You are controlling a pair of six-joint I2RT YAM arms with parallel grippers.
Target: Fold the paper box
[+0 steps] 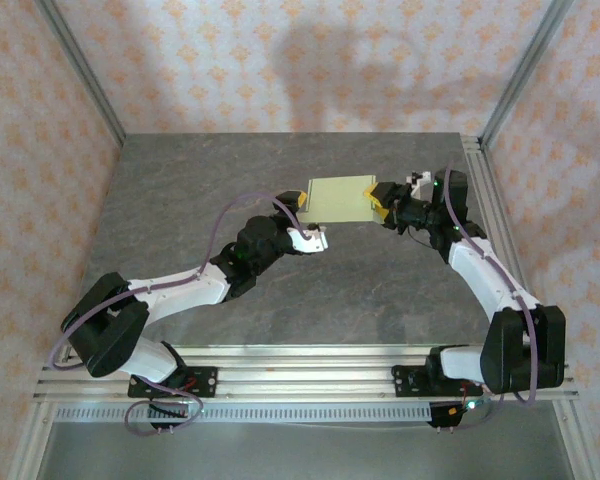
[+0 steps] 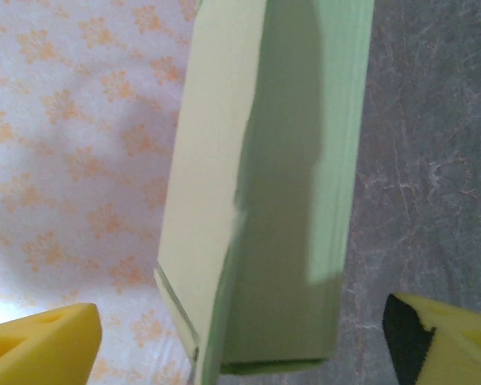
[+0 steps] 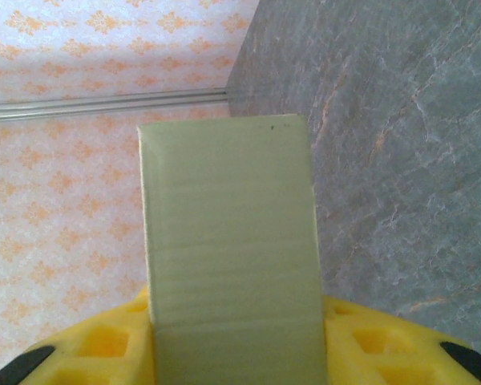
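Pale yellow-green thin card makes up the paper box, a small flat rectangular pack with its broad face turned up to the overhead camera. It sits toward 1 o'clock from the middle of the dark grey, stone-patterned table. Its underside does not touch the tabletop.

The right gripper, black with yellow foam pads, meets the box at its 3 o'clock edge. In the right wrist view the gripper has its jaws closed partway onto the card. A yellow pad presses against each side of the near end, and the box runs straight away from the camera toward 12 o'clock. Its far end is square and closed.

The left gripper, on a black and white arm, is at the box's 9 o'clock edge. In the left wrist view the gripper stands wide. One yellow fingertip is at 8 o'clock of the picture and the other at 4 o'clock. The box hangs between them, touching neither, with clear gaps on both sides. This gripper holds nothing. From here the box shows a lit face and a shaded one, with a thin seam near its lower left corner.

Peach walls with an orange floral print enclose the table at 9, 12 and 3 o'clock.
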